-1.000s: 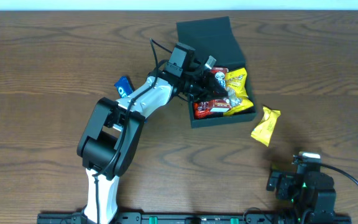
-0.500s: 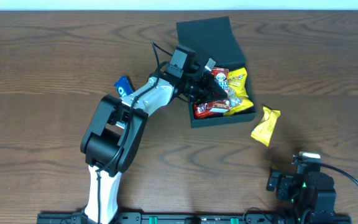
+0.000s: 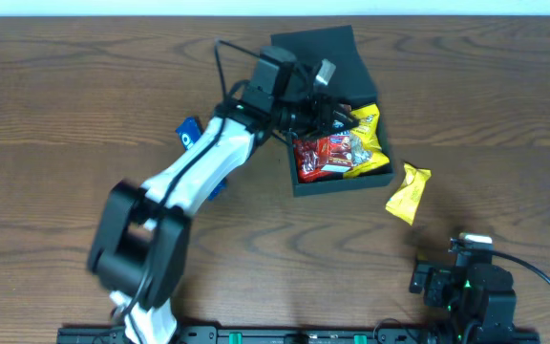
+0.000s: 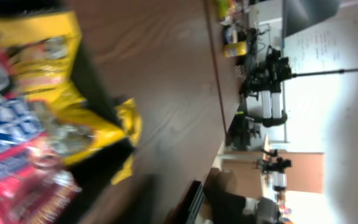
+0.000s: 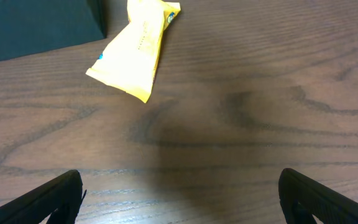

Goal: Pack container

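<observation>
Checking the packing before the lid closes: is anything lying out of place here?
Yes. Two packets lie on the table outside the container: a yellow packet just right of its front corner, and a blue packet off to its left. Nothing looks torn or spilled.

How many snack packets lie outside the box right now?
2. A yellow packet on the table, right of the container's front corner; a blue packet left of the left arm, partly covered by it. The arm may hide more.

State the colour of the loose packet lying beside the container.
The packet is yellow, clearest in the right wrist view.
</observation>
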Tool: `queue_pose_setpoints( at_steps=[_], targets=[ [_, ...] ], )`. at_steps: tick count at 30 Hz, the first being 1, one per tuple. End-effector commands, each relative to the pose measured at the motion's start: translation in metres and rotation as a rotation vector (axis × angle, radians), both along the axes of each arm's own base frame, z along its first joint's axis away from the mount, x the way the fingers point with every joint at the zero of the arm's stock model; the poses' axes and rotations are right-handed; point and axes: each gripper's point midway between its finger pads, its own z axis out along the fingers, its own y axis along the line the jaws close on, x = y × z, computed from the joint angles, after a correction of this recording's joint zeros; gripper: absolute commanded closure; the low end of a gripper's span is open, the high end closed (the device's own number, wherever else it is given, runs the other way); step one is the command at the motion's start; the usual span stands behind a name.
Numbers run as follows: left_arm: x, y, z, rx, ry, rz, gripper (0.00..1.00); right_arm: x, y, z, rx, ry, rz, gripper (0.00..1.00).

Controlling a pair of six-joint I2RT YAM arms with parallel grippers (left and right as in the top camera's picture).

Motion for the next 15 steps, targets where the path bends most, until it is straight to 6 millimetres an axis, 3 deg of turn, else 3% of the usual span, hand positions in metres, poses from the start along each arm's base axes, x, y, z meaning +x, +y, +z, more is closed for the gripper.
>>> queue_pose_setpoints(
  at_steps=[1, 5, 8, 12, 15],
  targets=[
    [0.001, 0.012, 0.017, 0.097, -0.111, 0.085, 0.44, -0.001, -0.001, -0.002, -0.004, 0.005, -0.004, 0.01],
    [0.001, 0.061, -0.009, 0.447, -0.137, 0.296, 0.30, -0.001, -0.001, -0.002, -0.004, 0.005, -0.004, 0.01],
    [-0.007, 0.113, -0.025, 0.730, -0.148, 0.434, 0.22, -0.001, -0.001, -0.002, -0.004, 0.005, -0.004, 0.01],
    [-0.029, 0.174, -0.030, 1.024, -0.143, 0.521, 0.13, -0.001, -0.001, -0.002, -0.004, 0.005, -0.004, 0.01],
    [-0.046, 0.196, -0.031, 1.117, -0.111, 0.519, 0.11, -0.001, -0.001, -0.002, -0.004, 0.005, -0.004, 0.01]
  ],
)
